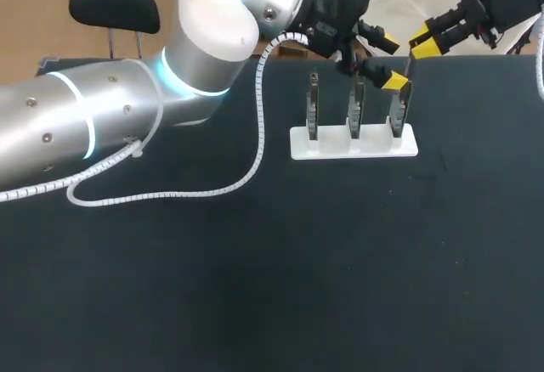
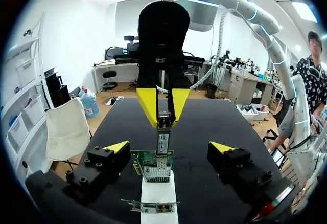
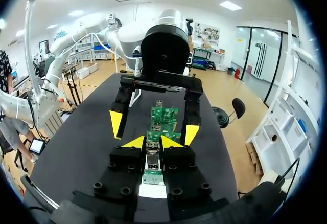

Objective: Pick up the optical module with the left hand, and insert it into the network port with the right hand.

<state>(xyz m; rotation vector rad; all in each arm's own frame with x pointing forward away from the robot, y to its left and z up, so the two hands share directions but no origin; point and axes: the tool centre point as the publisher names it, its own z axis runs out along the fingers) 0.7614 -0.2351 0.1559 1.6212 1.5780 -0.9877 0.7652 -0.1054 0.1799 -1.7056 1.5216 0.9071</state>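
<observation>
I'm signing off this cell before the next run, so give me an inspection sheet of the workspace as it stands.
Surface: dark table, matte.
Job's things: white stand holds three upright network cards; optical module stands upright at the top of the end card.
Clutter: nothing seen.
Grippers: right gripper shut on the optical module; left gripper open, fingers either side of the stand.
Cables: white spiral-wrapped cable from the left arm, looped on the table.
Surroundings: chairs, benches, shelves and a person beyond the table.

Metal optical module (image 2: 163, 141) stands upright, lower end at the network port (image 2: 162, 157).
</observation>
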